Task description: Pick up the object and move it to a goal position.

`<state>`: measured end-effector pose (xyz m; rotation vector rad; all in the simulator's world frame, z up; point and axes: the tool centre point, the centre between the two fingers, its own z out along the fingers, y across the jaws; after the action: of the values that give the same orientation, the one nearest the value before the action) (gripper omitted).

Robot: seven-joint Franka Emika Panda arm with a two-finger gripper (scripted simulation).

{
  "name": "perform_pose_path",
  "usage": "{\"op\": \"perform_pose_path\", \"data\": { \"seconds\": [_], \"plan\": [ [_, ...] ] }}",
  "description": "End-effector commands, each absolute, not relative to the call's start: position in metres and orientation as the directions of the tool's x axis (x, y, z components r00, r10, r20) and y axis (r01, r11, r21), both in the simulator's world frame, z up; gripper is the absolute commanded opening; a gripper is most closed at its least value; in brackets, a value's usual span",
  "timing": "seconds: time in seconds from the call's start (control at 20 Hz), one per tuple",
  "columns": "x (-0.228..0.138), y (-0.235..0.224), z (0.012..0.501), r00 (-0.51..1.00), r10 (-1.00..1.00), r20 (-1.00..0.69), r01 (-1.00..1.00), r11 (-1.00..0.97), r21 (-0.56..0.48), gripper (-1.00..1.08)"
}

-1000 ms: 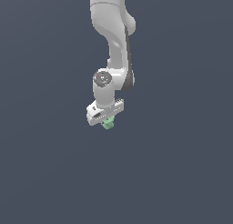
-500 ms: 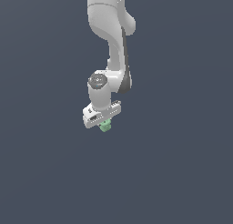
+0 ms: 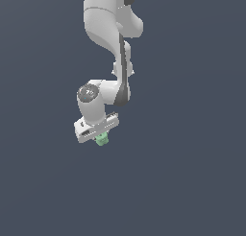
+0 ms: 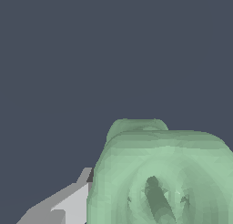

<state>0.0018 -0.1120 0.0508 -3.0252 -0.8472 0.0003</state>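
Gripper (image 3: 100,136) hangs from the white arm (image 3: 108,33), pointing down, clamped on the object (image 3: 101,140), a tiny pale mint-green lumpy piece. In the exterior view the object pokes out just under the gripper's white body, touching it, slightly toward the exterior view's right of the body's middle. Fingers themselves too small to make out there. Wrist view: object (image 4: 164,177) fills a large part of the picture, rounded blocky shape with a dark hollow in its face and a smaller bump behind; one grey-white finger (image 4: 63,205) sits right against its side. Background plain dark grey-blue everywhere.
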Motion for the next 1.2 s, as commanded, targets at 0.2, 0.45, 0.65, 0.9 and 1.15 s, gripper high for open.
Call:
{"op": "perform_pose_path", "data": {
  "seconds": [0.2,0.45,0.65,0.9,1.15],
  "plan": [
    [0.033,-0.145,0.053,0.854,0.519,0.0,0.519,-0.854,0.0,-1.0],
    [0.054,-0.166,0.054,0.854,0.519,0.0,0.519,-0.854,0.0,-1.0],
    [0.065,-0.177,0.055,0.854,0.519,0.0,0.519,-0.854,0.0,-1.0],
    [0.075,-0.186,0.055,0.854,0.519,0.0,0.519,-0.854,0.0,-1.0],
    [0.079,-0.19,0.055,0.854,0.519,0.0,0.519,-0.854,0.0,-1.0]
  ]
}}
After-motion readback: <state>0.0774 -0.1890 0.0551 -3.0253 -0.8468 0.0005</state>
